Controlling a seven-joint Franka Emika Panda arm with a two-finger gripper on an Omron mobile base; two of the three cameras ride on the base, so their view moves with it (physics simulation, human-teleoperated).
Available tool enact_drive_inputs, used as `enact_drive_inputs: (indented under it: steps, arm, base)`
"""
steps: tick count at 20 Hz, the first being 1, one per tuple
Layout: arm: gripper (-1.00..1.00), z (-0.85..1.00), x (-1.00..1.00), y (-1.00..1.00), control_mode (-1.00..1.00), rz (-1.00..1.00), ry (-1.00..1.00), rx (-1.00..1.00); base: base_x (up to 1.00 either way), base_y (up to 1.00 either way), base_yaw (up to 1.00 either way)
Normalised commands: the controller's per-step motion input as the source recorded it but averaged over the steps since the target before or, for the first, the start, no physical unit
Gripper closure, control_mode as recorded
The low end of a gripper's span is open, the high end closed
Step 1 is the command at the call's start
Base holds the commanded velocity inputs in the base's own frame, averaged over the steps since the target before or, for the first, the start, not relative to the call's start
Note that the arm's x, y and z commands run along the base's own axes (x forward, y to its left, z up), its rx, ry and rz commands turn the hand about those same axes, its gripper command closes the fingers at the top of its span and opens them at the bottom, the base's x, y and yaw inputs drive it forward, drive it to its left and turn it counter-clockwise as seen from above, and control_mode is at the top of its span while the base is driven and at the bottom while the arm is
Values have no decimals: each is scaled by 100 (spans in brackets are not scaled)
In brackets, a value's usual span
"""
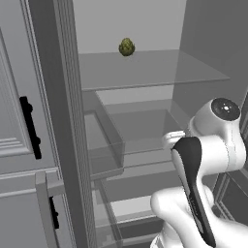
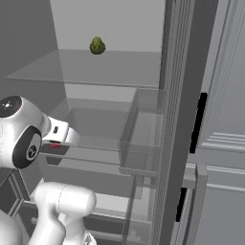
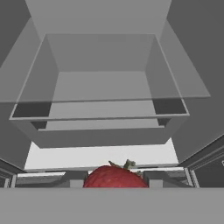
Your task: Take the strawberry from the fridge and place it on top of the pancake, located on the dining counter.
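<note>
The strawberry [image 3: 114, 177], red with a small green top, sits between the two dark fingertips of my gripper [image 3: 114, 181], which is shut on it. In the right base view a speck of the red strawberry [image 2: 55, 145] shows under the white hand, inside the open fridge [image 2: 110, 72] at the height of the middle shelves. From the left base the hand [image 1: 175, 138] is mostly hidden behind the arm's wrist, in front of the fridge [image 1: 145, 68] shelves. Ahead of the hand lies a clear fridge drawer [image 3: 100, 87]. The pancake and the dining counter are out of view.
A bumpy yellow-green fruit [image 1: 126, 47] [image 2: 97, 45] rests at the back of the upper glass shelf. A clear bin [image 2: 141, 139] hangs at the fridge's side. Light grey panelled cabinets with black handles [image 1: 28, 126] [image 2: 198, 122] flank the fridge.
</note>
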Motion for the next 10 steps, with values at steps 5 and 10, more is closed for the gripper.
enact_drive_inputs:
  steps: [5,10]
  arm:
    - [100,0,0,0,-100,0,0,0]
    - [100,0,-22,0,100,1,0,0]
  base:
    - [0,0,0]
    - [-15,0,1]
